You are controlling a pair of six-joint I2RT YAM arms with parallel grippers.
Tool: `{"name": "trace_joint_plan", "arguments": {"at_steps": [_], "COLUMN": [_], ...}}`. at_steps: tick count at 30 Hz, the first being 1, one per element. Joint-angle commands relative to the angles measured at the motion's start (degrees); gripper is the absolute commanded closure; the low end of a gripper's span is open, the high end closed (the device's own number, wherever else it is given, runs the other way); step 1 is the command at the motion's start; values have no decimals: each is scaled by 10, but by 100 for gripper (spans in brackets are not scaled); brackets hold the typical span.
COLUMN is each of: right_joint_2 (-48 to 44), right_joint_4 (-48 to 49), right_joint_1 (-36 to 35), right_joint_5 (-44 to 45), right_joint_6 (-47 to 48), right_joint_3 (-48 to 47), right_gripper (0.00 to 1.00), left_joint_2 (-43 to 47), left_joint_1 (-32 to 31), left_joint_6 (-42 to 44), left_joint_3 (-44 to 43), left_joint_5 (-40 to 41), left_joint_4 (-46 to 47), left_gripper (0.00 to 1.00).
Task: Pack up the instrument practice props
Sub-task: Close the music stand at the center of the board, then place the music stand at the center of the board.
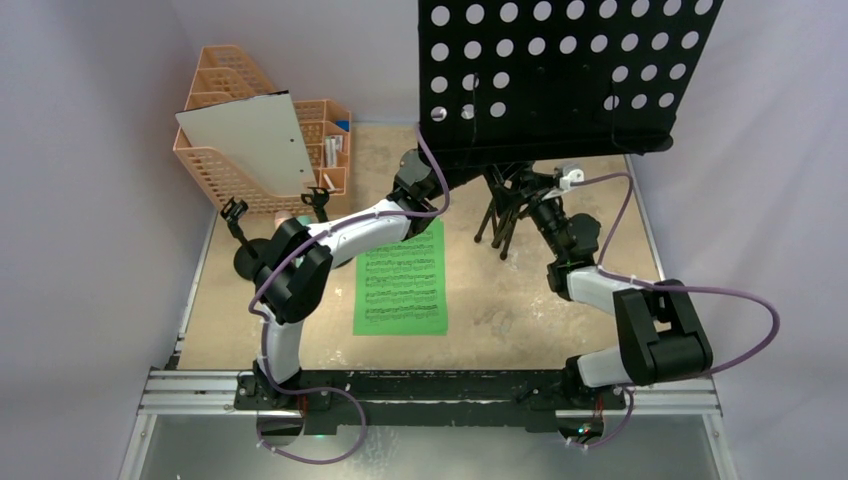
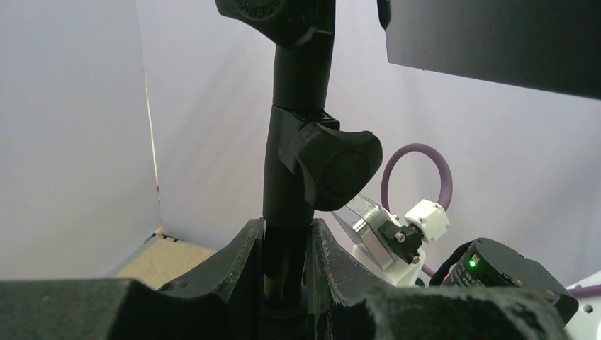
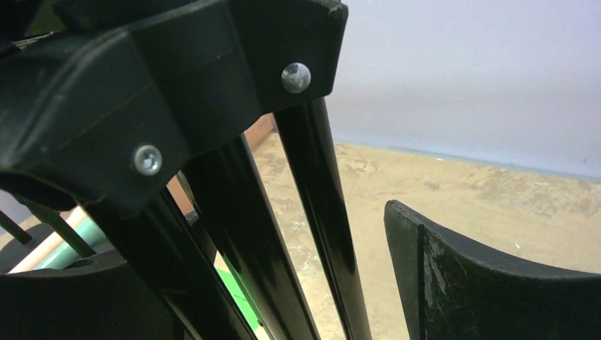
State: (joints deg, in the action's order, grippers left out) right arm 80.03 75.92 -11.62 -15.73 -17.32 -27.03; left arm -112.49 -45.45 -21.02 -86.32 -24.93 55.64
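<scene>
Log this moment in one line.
left gripper: shut on pole | right gripper: open around legs | green page: flat on table

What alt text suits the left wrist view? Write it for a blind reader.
The left gripper is shut on the stand's black pole, just below a clamp knob. The dark desk fills the upper right; the right arm, green light on, sits lower right.

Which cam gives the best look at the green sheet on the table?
Top external: the green sheet lies flat on the table between the arms, nearly all of it in view, staves showing. Right wrist catches only a green sliver of it behind the tripod legs. Left wrist shows none of it.
</scene>
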Motion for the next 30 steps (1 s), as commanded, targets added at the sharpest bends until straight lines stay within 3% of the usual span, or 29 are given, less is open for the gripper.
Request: {"name": "trace_joint_plan", "arguments": {"at_steps": [1, 5, 13, 21, 30], "right_joint_2": [16, 20, -39, -104, -186], "right_joint_4": [52, 44, -23, -113, -195], "right_joint_1": [-9, -12, -12, -16, -19], "right_joint_5": [4, -1, -3, -19, -12], "right_joint_6": [-8, -4, 1, -7, -68], "right_joint_3": [-37, -38, -13, -9, 32], "right_gripper": [18, 28, 61, 83, 98], "left_joint_2": [27, 27, 41, 59, 80], "left_joint_1": [2, 2, 2, 2, -3], "left_joint_6": [-45, -48, -60, -113, -218], "left_joint_3": [-3, -8, -18, -12, 44], "left_joint_5": [32, 43, 73, 100, 118], "left_joint_4": [13, 5, -20, -43, -28], "left_gripper": [100, 100, 100, 100, 100]}}
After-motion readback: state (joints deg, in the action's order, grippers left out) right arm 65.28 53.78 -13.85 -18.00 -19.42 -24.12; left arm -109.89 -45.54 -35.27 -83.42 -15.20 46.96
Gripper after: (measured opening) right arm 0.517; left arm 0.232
